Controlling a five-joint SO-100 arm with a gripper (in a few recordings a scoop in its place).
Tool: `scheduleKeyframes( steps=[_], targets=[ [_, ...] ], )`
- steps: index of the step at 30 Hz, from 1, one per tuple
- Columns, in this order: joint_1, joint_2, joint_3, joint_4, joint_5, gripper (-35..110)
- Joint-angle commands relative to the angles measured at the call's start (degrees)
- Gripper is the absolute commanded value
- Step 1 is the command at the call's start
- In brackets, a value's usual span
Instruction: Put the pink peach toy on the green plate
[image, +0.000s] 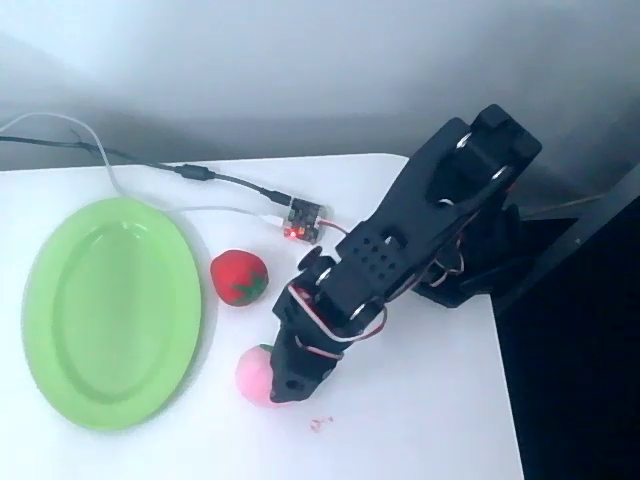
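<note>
Overhead view, tool: the black arm reaches down-left across the white worktop (420, 420); its tool (283, 385) is down at the pink peach toy (253, 375), covering that toy's right side. Whether the fingers are spread or closed on it, I cannot tell; the arm's body hides them.
Overhead view, peach: it lies on the worktop, just off the lower right rim of the green plate (60, 330), not on it. Its pink left half and a bit of dark green leaf at the top are visible.
Overhead view, key relation: the plate lies to the left of the tool and peach, its long axis running top to bottom in the picture. The nearest rim is just beside the toy.
Overhead view, neighbour: a red strawberry toy (239, 276) sits above the peach, near the plate's right rim, apart from both.
Judgement: the grasp looks to be the step in hand; the carry would be short, leftward over the raised rim.
</note>
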Motion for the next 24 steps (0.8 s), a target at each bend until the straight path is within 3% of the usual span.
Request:
scheduleKeyframes(
  steps=[1,8,11,17,24],
  targets=[
    [-0.79,-4.75,-4.92,-1.67,0.70,38],
    [-1.41,-15.82,-4.75,-8.70,0.79,31],
    [-1.76,-18.37,-4.57,-8.61,1.14,0],
    [0.26,-13.27,-4.57,-10.99,0.70,0],
    [20.92,-3.87,-16.35,-14.85,-20.04,0]
  ],
)
